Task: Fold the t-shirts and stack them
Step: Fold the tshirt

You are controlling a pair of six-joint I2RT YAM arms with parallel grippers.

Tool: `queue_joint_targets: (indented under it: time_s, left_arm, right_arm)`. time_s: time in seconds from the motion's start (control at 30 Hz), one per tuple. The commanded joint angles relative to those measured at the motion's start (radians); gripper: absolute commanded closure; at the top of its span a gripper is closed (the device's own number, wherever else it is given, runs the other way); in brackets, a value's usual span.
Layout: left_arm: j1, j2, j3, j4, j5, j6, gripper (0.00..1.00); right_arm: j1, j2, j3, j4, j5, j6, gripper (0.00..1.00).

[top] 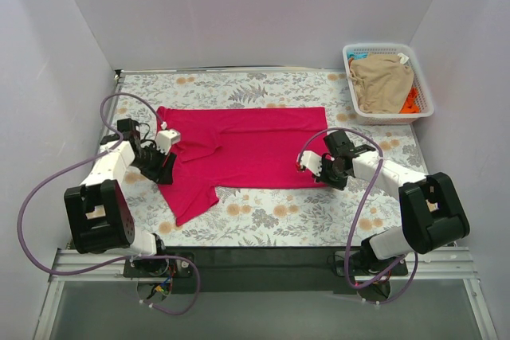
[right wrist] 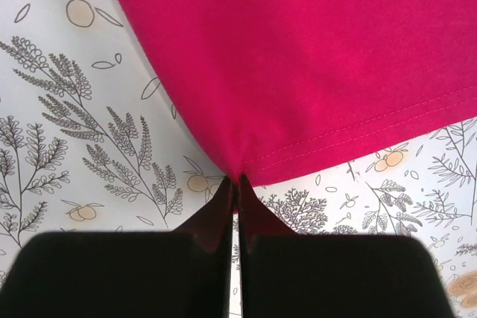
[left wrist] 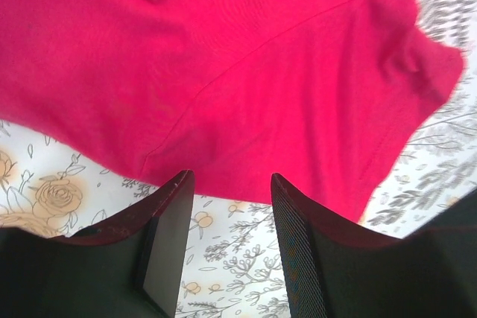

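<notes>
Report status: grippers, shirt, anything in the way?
Left gripper open at the crimson shirt's edge. Right gripper shut on its hem corner. Shirt lies spread out. Nothing on it; basket stands apart.

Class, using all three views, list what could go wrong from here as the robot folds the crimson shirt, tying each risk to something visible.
1. The right hand pinches only the hem corner of the crimson shirt; a pull may slip it free.
2. The left hand is open, gripping nothing; if the right moves alone, the cloth may drag and bunch.
</notes>
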Motion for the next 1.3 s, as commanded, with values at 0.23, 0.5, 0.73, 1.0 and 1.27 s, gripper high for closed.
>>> queue_joint_targets:
  time_s: [0.23, 0.5, 0.73, 1.0, 1.27]
  left_arm:
    - [0.0, -0.027, -0.077, 0.123, -0.133, 0.096, 0.56]
    - [0.0, -0.005, -0.172, 0.193, -0.169, 0.182, 0.61]
    - [0.002, 0.042, -0.213, 0.245, -0.186, 0.199, 0.69]
    - [0.005, -0.025, -0.229, 0.115, -0.189, 0.24, 1.0]
    - [0.028, -0.143, -0.223, -0.012, -0.117, 0.245, 1.0]
  right_arm:
    - [0.004, 0.002, 0.01, 0.001, 0.015, 0.006, 0.99]
    - [0.002, 0.019, 0.027, -0.011, 0.012, 0.015, 0.99]
    - [0.004, 0.04, 0.031, -0.014, 0.015, 0.014, 0.99]
    - [0.002, 0.011, 0.03, -0.045, 0.026, 0.0, 0.99]
    - [-0.002, -0.087, -0.007, -0.074, 0.017, -0.005, 0.99]
